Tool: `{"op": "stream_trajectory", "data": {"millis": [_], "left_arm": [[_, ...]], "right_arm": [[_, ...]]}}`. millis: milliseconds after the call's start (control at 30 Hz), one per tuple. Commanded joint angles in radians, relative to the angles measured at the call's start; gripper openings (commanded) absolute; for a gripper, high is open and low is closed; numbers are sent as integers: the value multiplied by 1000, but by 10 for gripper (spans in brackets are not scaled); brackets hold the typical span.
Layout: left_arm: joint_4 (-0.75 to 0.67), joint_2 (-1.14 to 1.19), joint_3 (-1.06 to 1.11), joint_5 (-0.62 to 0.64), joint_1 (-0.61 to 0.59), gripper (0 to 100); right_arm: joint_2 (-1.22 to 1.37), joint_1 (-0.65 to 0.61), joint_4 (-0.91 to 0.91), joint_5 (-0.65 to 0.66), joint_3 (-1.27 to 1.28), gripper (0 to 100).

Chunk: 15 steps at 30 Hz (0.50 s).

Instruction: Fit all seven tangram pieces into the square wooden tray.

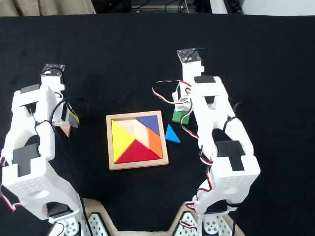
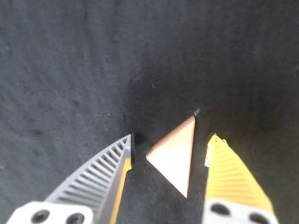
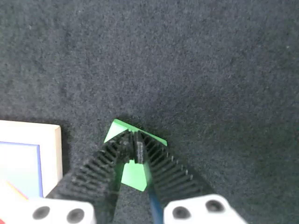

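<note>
High view: shows the square wooden tray flat on the black cloth. Inside it, a yellow triangle at the left side, a red triangle along the near edge and an orange piece at the right side. Also a dark blue piece in the far right corner and bare pale wood floor in the far middle. Shows a light blue triangle outside the tray, just beside its right rim, and a green piece off the tray's far right corner, under the right gripper. Places the left gripper well to the left of the tray, over a pale wooden triangle.

Left wrist view: finds the left gripper with jaws apart, straddling the pale wooden triangle lying flat on the cloth, a thin dark gap at each side.

Right wrist view: catches the right gripper with jaws together, black tips meeting over the green piece; cannot tell whether pinching it or only resting there. Shows a corner of the tray near the green piece, not touching it
</note>
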Motion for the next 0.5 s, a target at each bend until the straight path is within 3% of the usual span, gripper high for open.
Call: {"op": "stream_trajectory", "data": {"millis": [0, 467], "left_arm": [[60, -5, -2, 8, -4, 252], [54, 69, -61, 0, -1, 252]], "right_arm": [[-5, -3, -17, 2, -8, 12], [-5, -3, -17, 2, -8, 12]]}}
